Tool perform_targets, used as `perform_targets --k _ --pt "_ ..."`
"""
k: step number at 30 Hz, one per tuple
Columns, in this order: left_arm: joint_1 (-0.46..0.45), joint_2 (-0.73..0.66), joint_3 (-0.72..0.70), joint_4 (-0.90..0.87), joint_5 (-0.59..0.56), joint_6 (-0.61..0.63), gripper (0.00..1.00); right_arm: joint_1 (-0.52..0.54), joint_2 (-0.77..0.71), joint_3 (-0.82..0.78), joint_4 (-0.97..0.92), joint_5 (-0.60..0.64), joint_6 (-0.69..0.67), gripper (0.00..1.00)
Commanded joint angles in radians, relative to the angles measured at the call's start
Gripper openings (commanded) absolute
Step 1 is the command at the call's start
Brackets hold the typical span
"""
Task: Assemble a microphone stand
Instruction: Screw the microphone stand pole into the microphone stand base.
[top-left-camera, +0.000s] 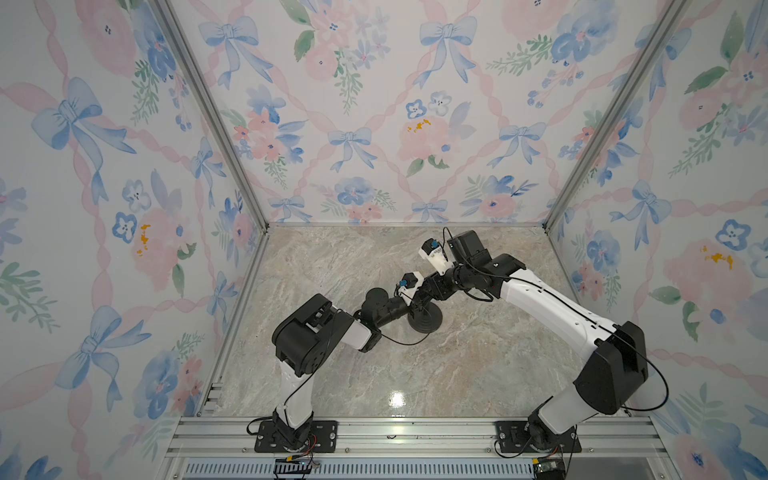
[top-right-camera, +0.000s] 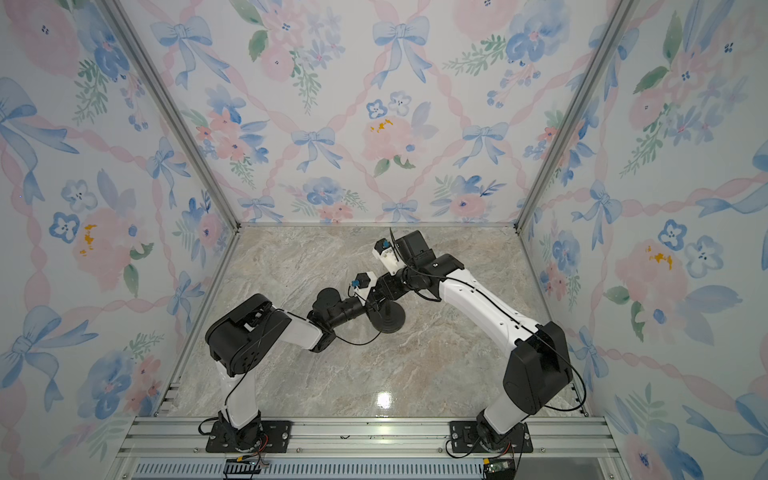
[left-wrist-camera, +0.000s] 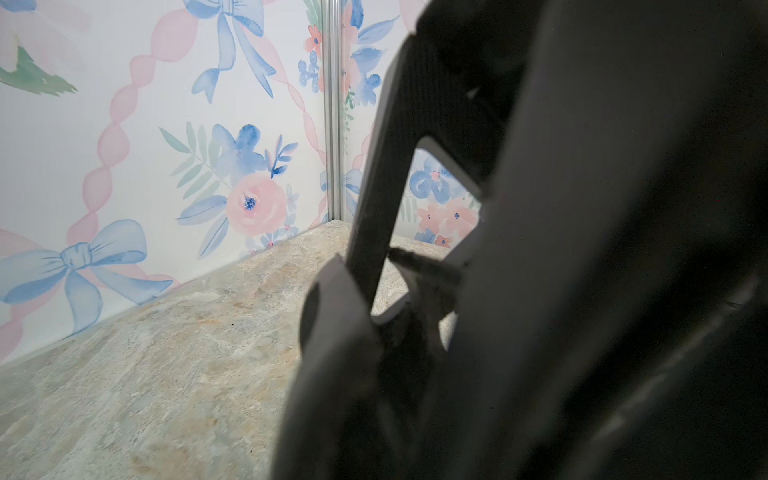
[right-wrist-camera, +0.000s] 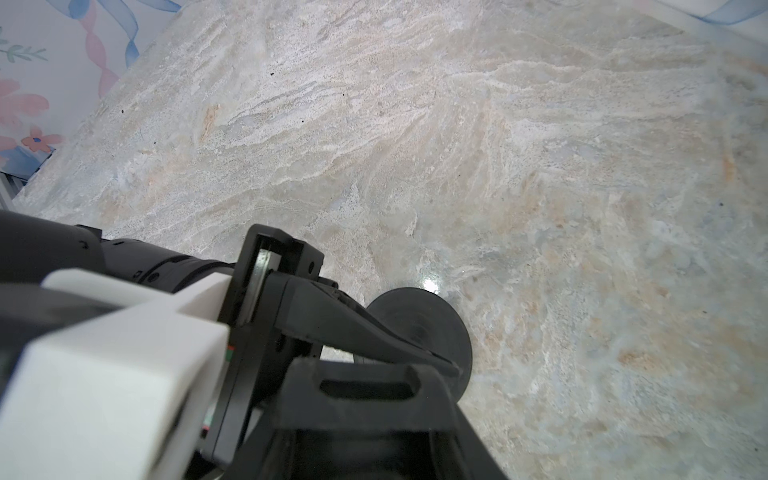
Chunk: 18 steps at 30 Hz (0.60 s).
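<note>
In both top views the matte-black round disc base lies flat on the marble-patterned tabletop, near its middle. A thin black rod stands upright at the disc's centre. The left gripper and right gripper meet just above it, and I cannot tell whether either pair of jaws is apart or together. The left wrist view shows only blurred dark parts in front of the tabletop. In the right wrist view 1 tapered finger of the left gripper reaches over the disc.
</note>
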Motion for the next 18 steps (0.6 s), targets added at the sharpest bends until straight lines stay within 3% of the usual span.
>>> perform_targets --k 1,7,10,16,18 --pt "-0.01 -0.002 0.01 0.011 -0.001 0.036 0.07 0.01 -0.006 -0.023 -0.09 0.024 -0.067 0.5" --pt "-0.016 0.007 0.001 0.011 0.016 0.046 0.05 -0.008 -0.051 0.087 -0.213 -0.019 -0.352 0.64" --pt "-0.016 0.007 0.0 0.011 0.02 0.051 0.05 -0.023 -0.061 0.155 -0.291 -0.039 -0.529 0.65" --pt "-0.017 0.014 0.005 0.011 0.039 0.049 0.05 -0.073 -0.074 0.168 -0.37 -0.127 -1.089 0.73" --pt "-0.017 0.015 0.003 0.011 0.04 0.049 0.05 -0.091 -0.03 0.207 -0.412 -0.153 -1.198 0.74"
